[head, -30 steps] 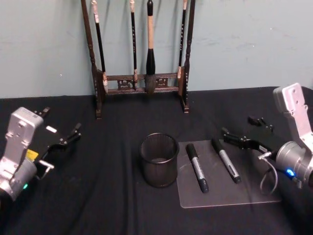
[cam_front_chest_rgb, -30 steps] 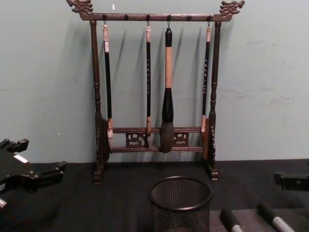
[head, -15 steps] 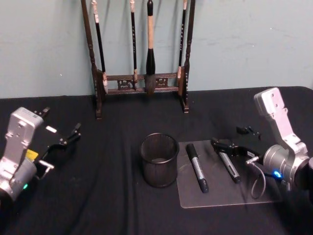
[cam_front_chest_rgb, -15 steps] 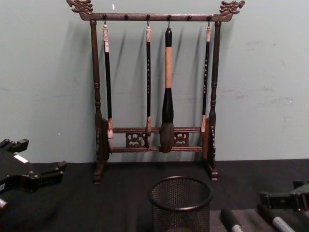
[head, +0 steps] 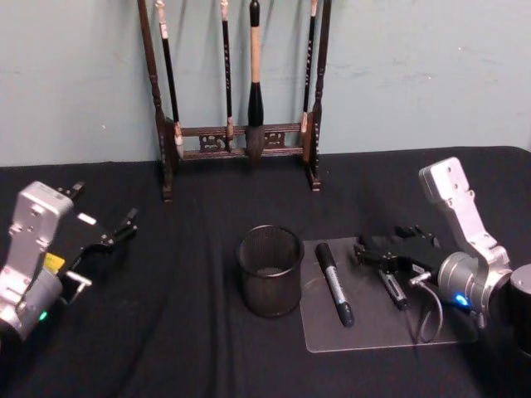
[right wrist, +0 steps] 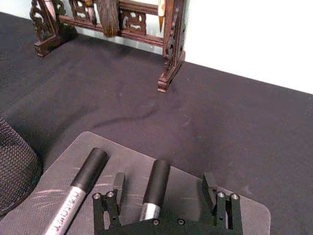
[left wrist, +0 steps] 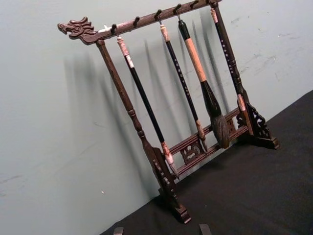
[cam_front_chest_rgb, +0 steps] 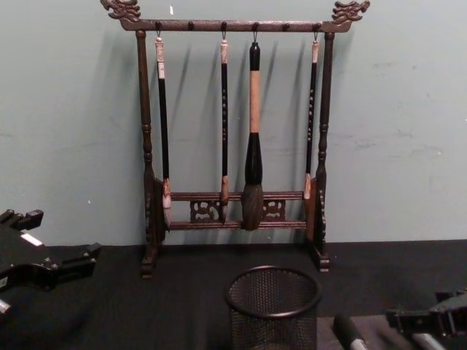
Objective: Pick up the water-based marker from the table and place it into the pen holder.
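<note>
A: Status?
B: Early, nothing lifted yet. Right gripper [right wrist: 164, 178] is low over the mat [head: 373, 332], fingers spread either side of the marker [head: 397, 294], not closed on it. Marker lies flat on the mat, right of the pen holder [head: 270, 271]. Holder looks empty.
A: Left to do?
B: Close, lift, carry over, drop in. Left gripper [left wrist: 160, 229] sits far left over the table [head: 182, 332], fingers apart, holding nothing.
A: Counts?
B: 2 markers: target plus a second marker [head: 334, 282] nearer the holder. 1 holder, 1 mat, 1 brush rack [head: 241, 130] w/ 4 brushes.

wall [head: 415, 75]: plain pale green | brush rack [cam_front_chest_rgb: 205, 211]: dark wood, four brushes [cam_front_chest_rgb: 253, 146] hanging
</note>
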